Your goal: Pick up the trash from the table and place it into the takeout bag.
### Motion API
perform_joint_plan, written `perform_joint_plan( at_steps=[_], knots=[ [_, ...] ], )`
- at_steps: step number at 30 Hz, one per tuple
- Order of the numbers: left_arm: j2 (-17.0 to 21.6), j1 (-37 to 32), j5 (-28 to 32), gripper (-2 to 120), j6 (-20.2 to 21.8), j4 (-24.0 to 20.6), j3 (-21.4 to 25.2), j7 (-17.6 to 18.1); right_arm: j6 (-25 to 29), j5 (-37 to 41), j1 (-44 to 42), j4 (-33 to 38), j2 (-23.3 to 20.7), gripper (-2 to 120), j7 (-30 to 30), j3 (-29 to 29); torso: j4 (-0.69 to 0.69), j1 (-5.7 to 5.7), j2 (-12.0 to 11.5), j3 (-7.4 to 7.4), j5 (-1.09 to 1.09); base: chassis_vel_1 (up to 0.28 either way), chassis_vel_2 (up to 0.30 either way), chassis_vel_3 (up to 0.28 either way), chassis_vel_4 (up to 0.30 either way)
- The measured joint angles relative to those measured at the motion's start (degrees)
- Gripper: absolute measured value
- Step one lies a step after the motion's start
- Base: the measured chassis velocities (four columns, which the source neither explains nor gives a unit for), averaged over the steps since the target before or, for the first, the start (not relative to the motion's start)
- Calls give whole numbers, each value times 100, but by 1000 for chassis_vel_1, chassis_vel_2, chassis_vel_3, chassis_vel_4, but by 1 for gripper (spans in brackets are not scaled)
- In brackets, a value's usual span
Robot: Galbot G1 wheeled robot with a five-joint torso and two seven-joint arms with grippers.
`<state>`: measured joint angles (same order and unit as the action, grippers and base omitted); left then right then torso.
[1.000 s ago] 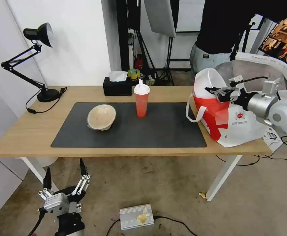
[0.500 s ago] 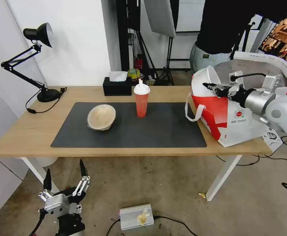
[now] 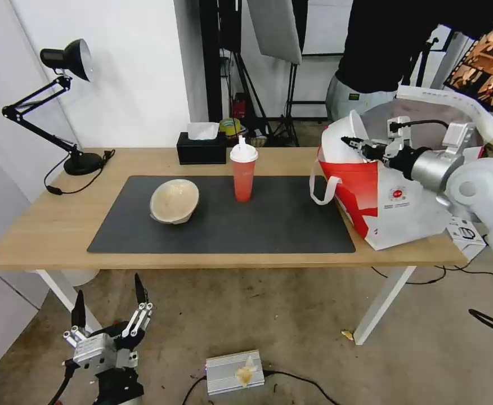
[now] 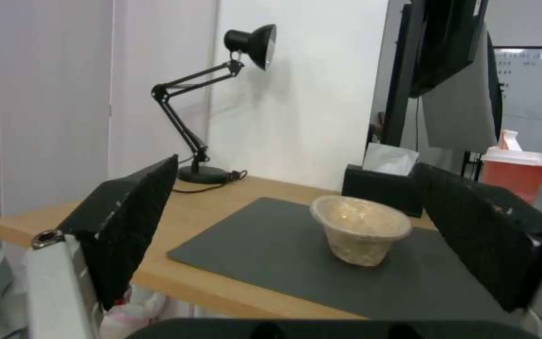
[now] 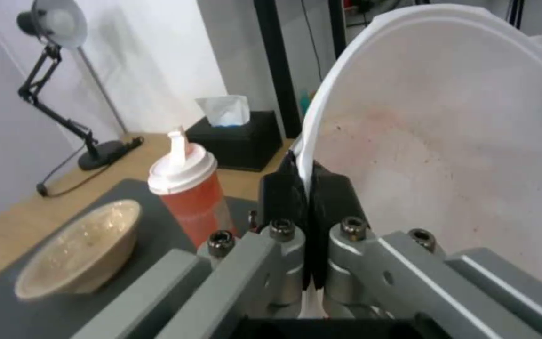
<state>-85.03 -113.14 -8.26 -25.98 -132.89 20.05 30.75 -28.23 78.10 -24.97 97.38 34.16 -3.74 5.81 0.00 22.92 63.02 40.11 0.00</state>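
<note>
My right gripper (image 3: 352, 142) is shut on the rim of the white plastic bowl (image 3: 335, 143), holding it tilted on edge at the mouth of the takeout bag (image 3: 404, 208) on the table's (image 3: 44, 225) right end. In the right wrist view the shut fingers (image 5: 283, 188) pinch the rim, and the bowl (image 5: 447, 132) shows faint red smears inside. The red drink cup (image 3: 243, 171) and beige pulp bowl (image 3: 174, 201) stand on the dark mat. My left gripper (image 3: 108, 286) hangs open in front of the table's front edge, facing the pulp bowl (image 4: 359, 230).
A black desk lamp (image 3: 66, 56) and a black tissue box (image 3: 201, 149) stand along the table's back. A person in a dark top stands behind the bag. A silver box (image 3: 235, 371) and cables lie on the floor.
My right gripper has carried the white bowl a little up and to the left. The bag's top and handle have shifted left with it. The left arm has barely moved.
</note>
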Motion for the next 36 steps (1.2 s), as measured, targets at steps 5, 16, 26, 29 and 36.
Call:
perform_joint_plan(
  at_steps=[5, 16, 26, 29, 36],
  knots=[
    [-7, 27, 0, 100, 0, 16, -3, 2, -81, 203, 25, -2, 26, 0, 215, -11, 0, 0, 0, 0, 0, 0, 0, 0, 0],
    [8, 44, 9, 100, 0, 24, -7, 4, -175, 479, -27, 87, 10, 0, 512, 28, 0, 0, 0, 0, 0, 0, 0, 0, 0],
    [1, 2, -11, 100, -6, 8, -30, 10, -261, 1022, -150, 312, 51, 0, 1073, 205, 0, 0, 0, 0, 0, 0, 0, 0, 0],
    [0, -12, -28, 100, -10, -5, -35, 10, -275, 1080, -206, 372, 3, 0, 1124, 267, 0, 0, 0, 0, 0, 0, 0, 0, 0],
    [-33, -44, -108, 100, -28, -16, -73, 10, -247, 922, -416, 491, -183, 11, 971, 439, -1, 0, 0, 0, 1, 0, 0, 0, 0]
  ],
)
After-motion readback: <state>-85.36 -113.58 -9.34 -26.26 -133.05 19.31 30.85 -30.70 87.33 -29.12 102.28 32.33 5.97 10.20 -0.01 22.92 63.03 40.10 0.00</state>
